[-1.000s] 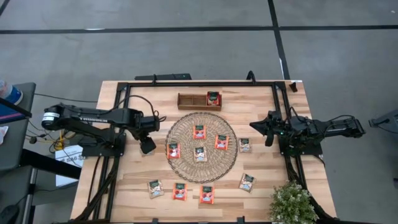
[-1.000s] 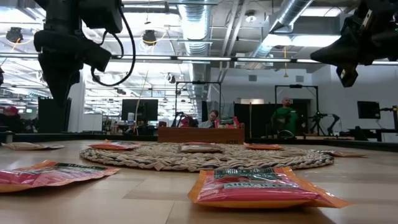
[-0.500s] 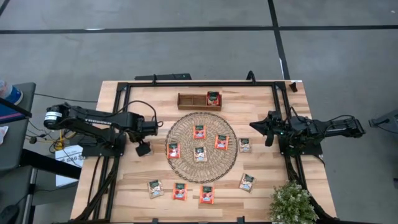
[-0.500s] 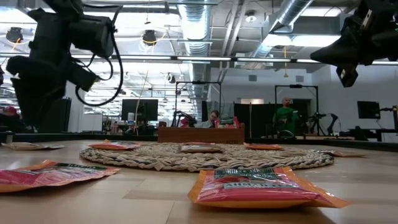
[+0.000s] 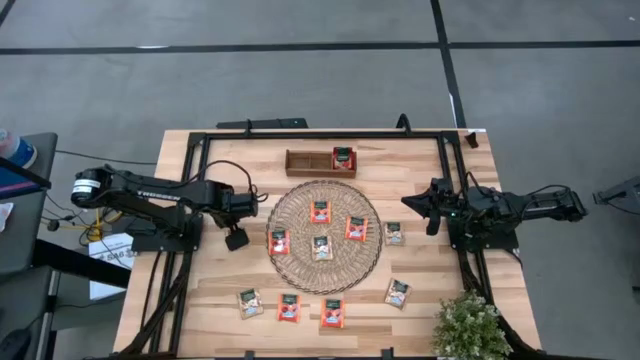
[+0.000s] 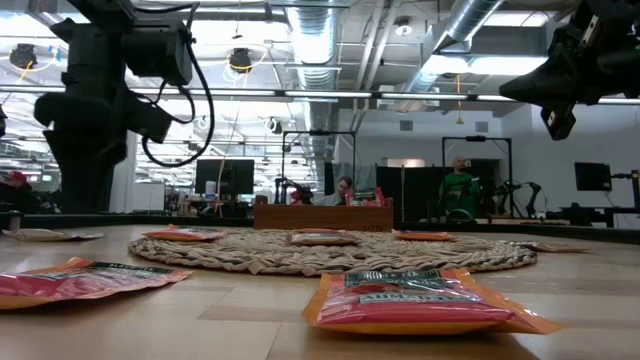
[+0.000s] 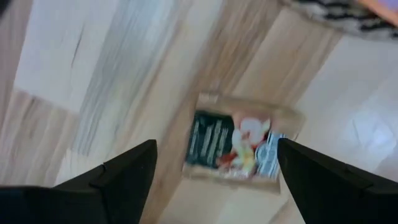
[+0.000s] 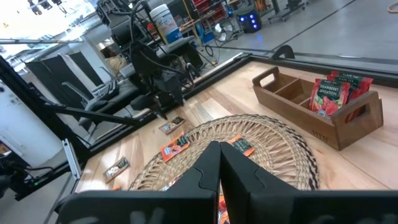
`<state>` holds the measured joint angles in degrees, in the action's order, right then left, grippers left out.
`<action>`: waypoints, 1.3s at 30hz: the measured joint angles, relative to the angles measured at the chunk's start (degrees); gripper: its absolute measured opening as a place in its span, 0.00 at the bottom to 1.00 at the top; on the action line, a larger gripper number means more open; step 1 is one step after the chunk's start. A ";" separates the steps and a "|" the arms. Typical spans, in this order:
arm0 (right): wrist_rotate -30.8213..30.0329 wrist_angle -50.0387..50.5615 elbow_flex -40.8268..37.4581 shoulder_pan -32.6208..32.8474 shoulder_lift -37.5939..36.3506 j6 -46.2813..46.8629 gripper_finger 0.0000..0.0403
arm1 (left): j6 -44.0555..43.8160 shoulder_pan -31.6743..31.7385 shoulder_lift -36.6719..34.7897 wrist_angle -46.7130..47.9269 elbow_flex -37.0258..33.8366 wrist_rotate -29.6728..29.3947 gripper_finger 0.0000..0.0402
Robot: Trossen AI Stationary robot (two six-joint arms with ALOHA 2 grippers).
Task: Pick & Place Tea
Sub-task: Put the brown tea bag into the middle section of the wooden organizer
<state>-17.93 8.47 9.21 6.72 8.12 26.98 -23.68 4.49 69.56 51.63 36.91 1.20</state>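
Our left gripper (image 5: 237,240) hangs over the bare wood just left of the round woven mat (image 5: 323,236). Its fingers are spread wide and hold nothing. In the left wrist view we see one tea sachet (image 7: 239,144) lying flat on the surface right between the two dark fingers (image 7: 121,174). The high view shows no sachet at that spot, because the gripper covers it.

We think the step in hand is to pick up this sachet. To do it well, we should come straight down with one finger on each side of it. The sachet is thin and flat, so the fingertips must get very low, almost touching the wood, before they close. It lies a bit crooked to the fingers, so a small turn of the wrist may help.

Our right gripper (image 5: 431,212) waits above the right side of the surface, with its fingers shut on nothing.

More tea sachets lie on the mat, and others sit near the front edge of the surface (image 5: 200,300). The wooden tray (image 5: 305,163) behind the mat already holds tea (image 5: 343,158).

The right wrist view shows the tea standing upright in the tray's end compartment (image 8: 334,94). The low view shows the left gripper is up off the wood, which we cannot tell from above.
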 joint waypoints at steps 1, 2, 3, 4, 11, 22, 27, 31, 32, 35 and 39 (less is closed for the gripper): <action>0.00 0.00 0.00 0.00 0.00 0.00 0.00 | 0.00 0.00 0.38 -0.24 0.00 -0.01 0.81; 0.00 -0.02 0.00 0.00 0.00 0.00 0.00 | -0.03 0.00 0.94 -0.24 0.00 -0.14 0.81; 0.01 -0.03 0.00 0.00 0.00 0.01 0.00 | -0.10 0.00 1.56 -0.15 -0.07 -0.58 0.81; 0.00 -0.11 0.00 0.00 0.00 0.01 0.00 | -0.35 0.00 2.01 -0.28 -0.35 -1.04 0.81; 0.04 -0.39 0.02 0.02 0.00 0.02 0.00 | -3.17 0.25 5.48 -4.44 -4.56 0.71 0.81; 0.04 -0.39 0.02 0.02 0.00 0.02 0.00 | -4.01 3.26 6.95 -6.97 -4.37 4.13 0.80; 0.07 -0.39 0.02 0.02 0.00 0.02 0.00 | -4.66 3.28 7.06 -7.64 -4.39 4.47 0.72; 0.07 -0.41 0.02 0.02 0.01 0.02 0.00 | -5.35 3.28 7.08 -7.99 -4.41 4.88 0.62; 0.07 -0.42 0.02 0.02 0.02 0.02 0.00 | -5.55 3.28 7.09 -8.06 -4.42 5.00 0.59; 0.07 -0.42 0.02 0.02 0.02 0.02 0.00 | -5.78 3.28 7.10 -8.26 -4.42 5.30 0.50; 0.07 -0.43 0.02 0.02 0.02 0.04 0.00 | -6.20 3.26 7.10 -8.25 -4.42 4.91 0.39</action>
<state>-17.87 8.04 9.23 6.74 8.14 27.02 -29.89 7.75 76.66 43.37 32.49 6.11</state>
